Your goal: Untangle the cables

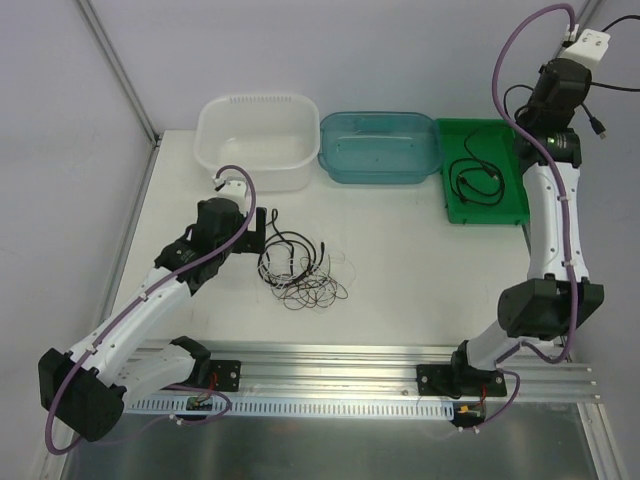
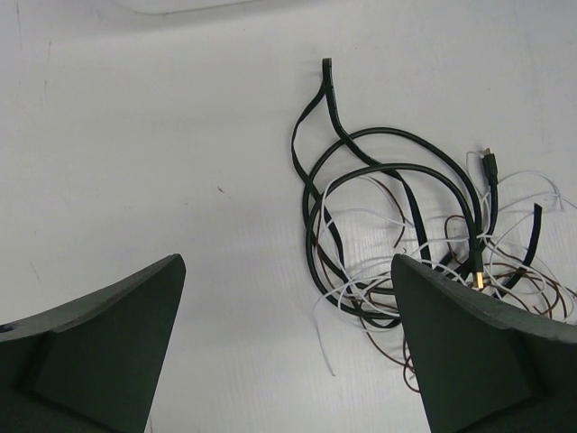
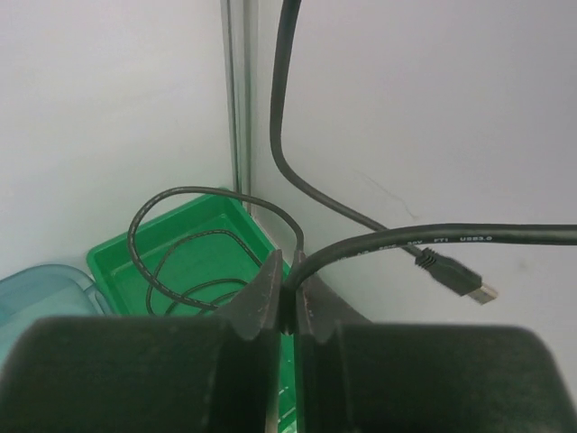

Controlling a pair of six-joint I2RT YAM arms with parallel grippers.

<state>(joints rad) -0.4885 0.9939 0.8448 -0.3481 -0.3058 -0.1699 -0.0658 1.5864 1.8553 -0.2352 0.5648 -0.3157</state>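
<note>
Several tangled cables [image 1: 300, 272] lie just right of the left gripper [image 1: 258, 230], jaws apart; the right gripper [image 3: 288, 289] clamps a black cable [image 3: 505, 234].

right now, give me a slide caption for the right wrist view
Right gripper shut on a black cable that loops down into the green tray, a plug hanging nearby.

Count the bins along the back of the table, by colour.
White bin: 1
Translucent blue bin: 1
Green bin: 1
Total: 3
</note>
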